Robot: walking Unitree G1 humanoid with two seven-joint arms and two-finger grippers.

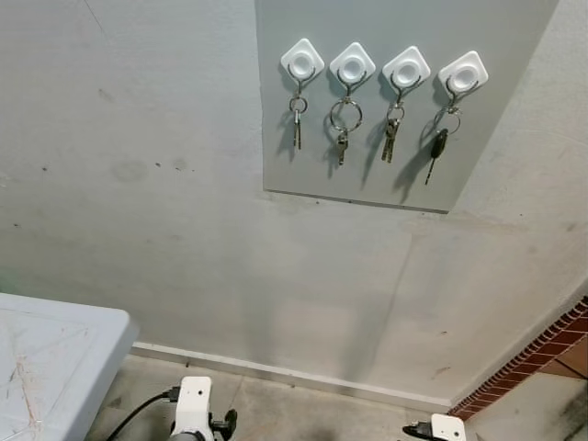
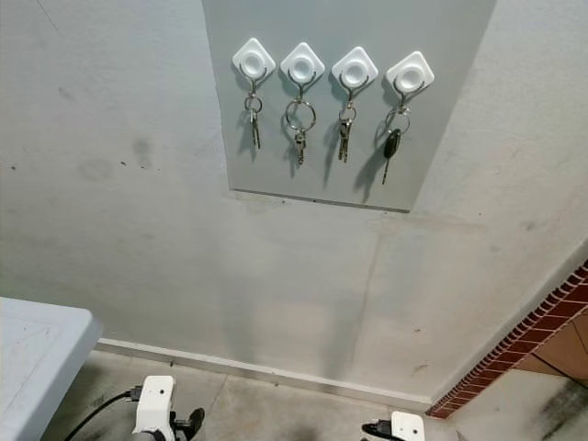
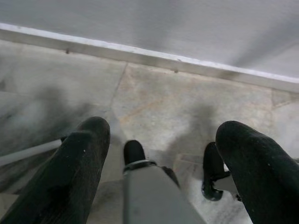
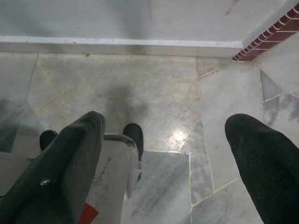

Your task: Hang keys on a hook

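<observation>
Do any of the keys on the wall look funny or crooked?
Nothing is broken or fallen. All four white hooks hold keys. Only the black-headed key on the far right hook looks odd: it hangs slanted, while the other keys hang straight down.

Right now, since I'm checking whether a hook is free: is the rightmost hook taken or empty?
Taken. A black-headed key hangs by its ring from the rightmost hook.

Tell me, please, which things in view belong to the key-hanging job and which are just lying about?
Belonging to the job:
- four white hooks, each already carrying keys
- grey board holding them
- left end effector and right end effector, both open above the floor

Just lying about:
- white table
- brick edging
</observation>
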